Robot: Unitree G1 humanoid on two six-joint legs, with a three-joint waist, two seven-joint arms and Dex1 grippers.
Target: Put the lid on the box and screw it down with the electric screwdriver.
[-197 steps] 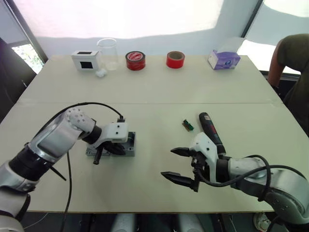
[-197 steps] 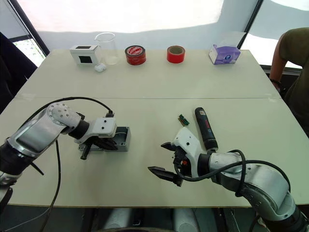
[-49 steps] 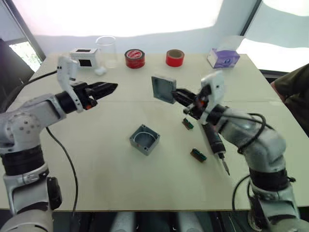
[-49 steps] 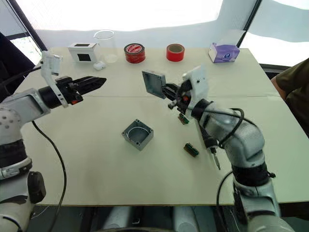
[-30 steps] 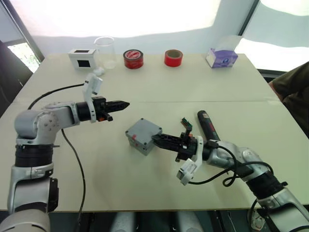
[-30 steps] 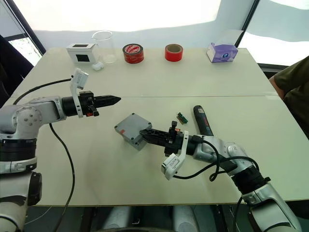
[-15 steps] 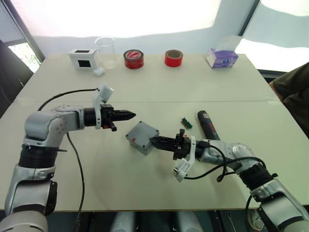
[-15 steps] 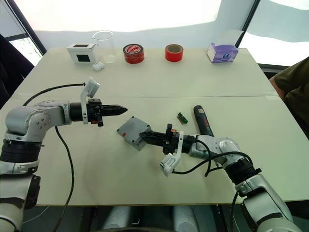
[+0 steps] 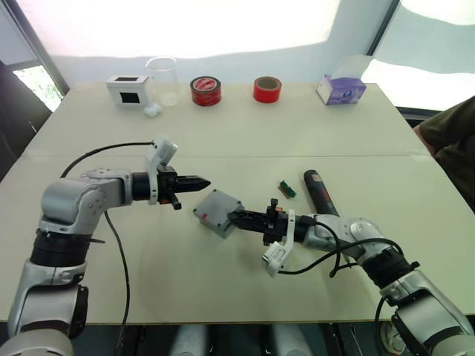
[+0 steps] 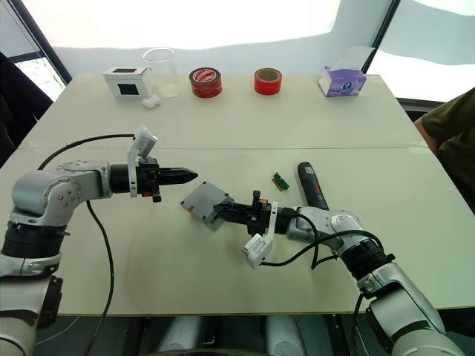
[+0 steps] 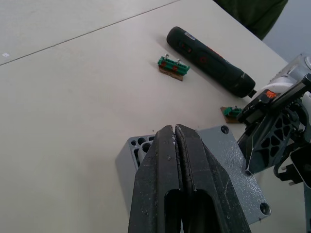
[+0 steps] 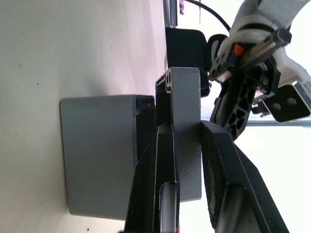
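The two head views looked forward and down over the table (image 9: 245, 133), sharing nearly all of it. The left wrist view faced 3 o'clock, close over the lid (image 11: 228, 165). The right wrist view faced 9 o'clock, pressed against that lid.

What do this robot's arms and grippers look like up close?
Both arms are silver-grey metal with black joint bands and white wrist housings. Each ends in a gripper, left gripper and right gripper, with two black, pointed fingers with cut-out ribs. Black cables loop alongside each arm.
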